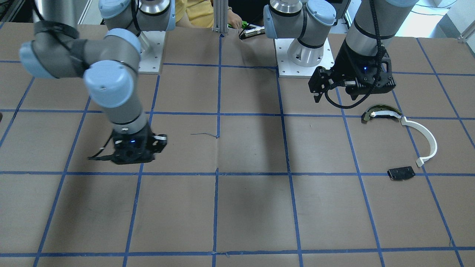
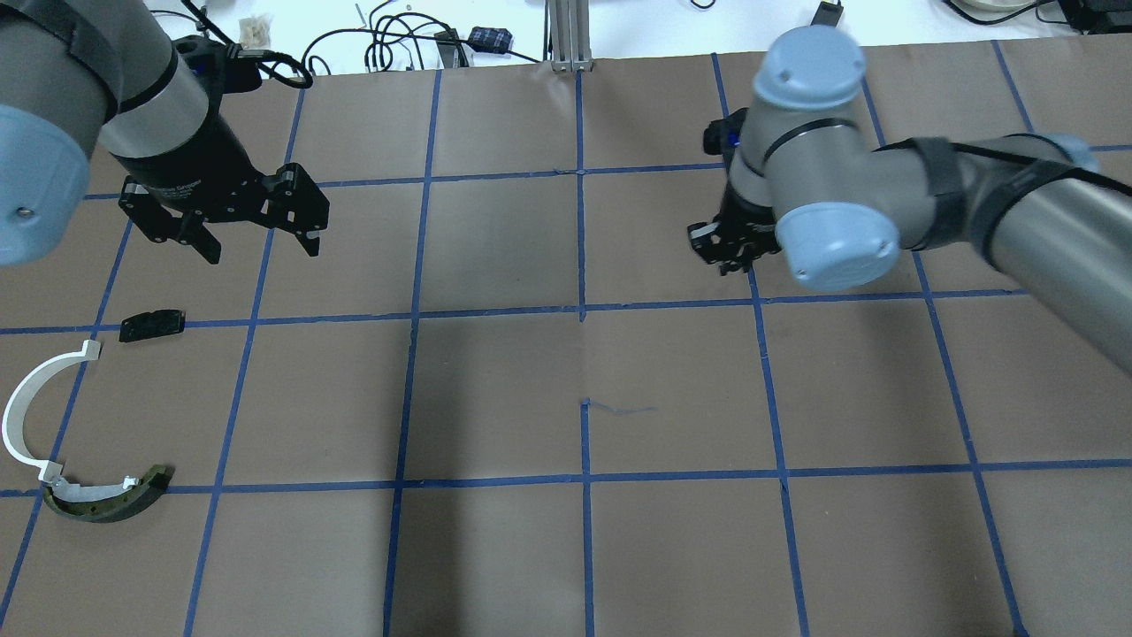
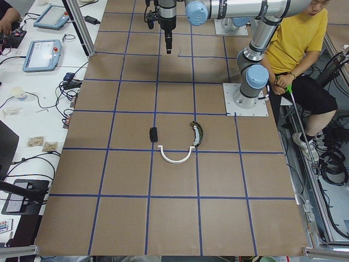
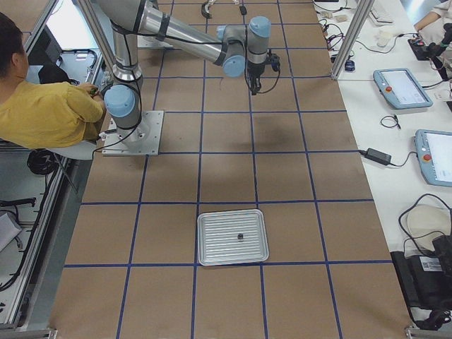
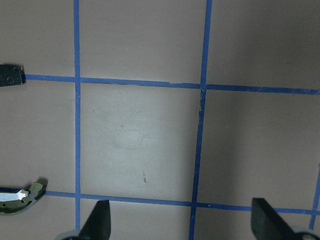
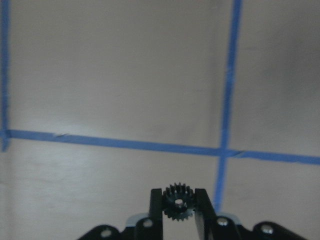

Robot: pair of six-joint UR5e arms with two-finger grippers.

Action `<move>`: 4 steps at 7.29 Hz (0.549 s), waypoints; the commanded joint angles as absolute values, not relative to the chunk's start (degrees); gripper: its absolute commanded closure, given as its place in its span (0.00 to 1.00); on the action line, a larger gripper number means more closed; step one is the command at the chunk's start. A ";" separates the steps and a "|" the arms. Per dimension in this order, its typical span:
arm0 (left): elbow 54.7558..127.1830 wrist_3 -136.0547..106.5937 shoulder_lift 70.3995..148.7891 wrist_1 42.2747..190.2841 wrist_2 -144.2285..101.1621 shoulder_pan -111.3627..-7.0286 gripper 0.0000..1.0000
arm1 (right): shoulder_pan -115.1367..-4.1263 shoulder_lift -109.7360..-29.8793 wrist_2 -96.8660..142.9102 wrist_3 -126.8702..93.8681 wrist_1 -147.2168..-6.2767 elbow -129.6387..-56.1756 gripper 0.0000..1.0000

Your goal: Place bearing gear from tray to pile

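Observation:
My right gripper point(image 6: 176, 215) is shut on a small black toothed bearing gear point(image 6: 176, 201) and holds it above the brown table. It also shows in the overhead view point(image 2: 727, 255) and in the front view point(image 1: 134, 157). The pile lies far off on my left side: a white curved arc point(image 2: 25, 411), a dark olive-edged curved piece point(image 2: 106, 502) and a flat black plate point(image 2: 152, 325). My left gripper point(image 2: 263, 252) is open and empty, hovering to the right of the pile. The metal tray point(image 4: 212, 240) shows only in the exterior right view.
A small dark part point(image 4: 240, 236) lies on the tray. The table is covered in brown paper with a blue tape grid. The arm bases point(image 1: 304, 55) stand at the robot's edge. Cables and devices point(image 2: 424, 40) lie beyond the far edge.

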State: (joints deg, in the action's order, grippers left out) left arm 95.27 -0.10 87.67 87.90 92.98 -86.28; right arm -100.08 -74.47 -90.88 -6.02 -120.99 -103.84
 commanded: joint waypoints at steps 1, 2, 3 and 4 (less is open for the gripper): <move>95.27 -0.18 87.80 87.89 93.34 -86.13 0.00 | -115.79 -69.47 -90.26 -29.46 -123.38 -103.54 1.00; 95.27 -0.18 87.89 87.89 93.34 -86.13 0.00 | -118.62 -66.21 -90.00 -34.75 -127.57 -103.45 1.00; 95.27 -0.87 88.06 87.89 93.25 -85.96 0.00 | -119.44 -63.75 -90.00 -34.46 -128.14 -103.45 1.00; 95.27 -1.14 88.59 87.89 93.34 -85.70 0.00 | -119.27 -62.85 -90.00 -33.32 -129.54 -102.84 0.94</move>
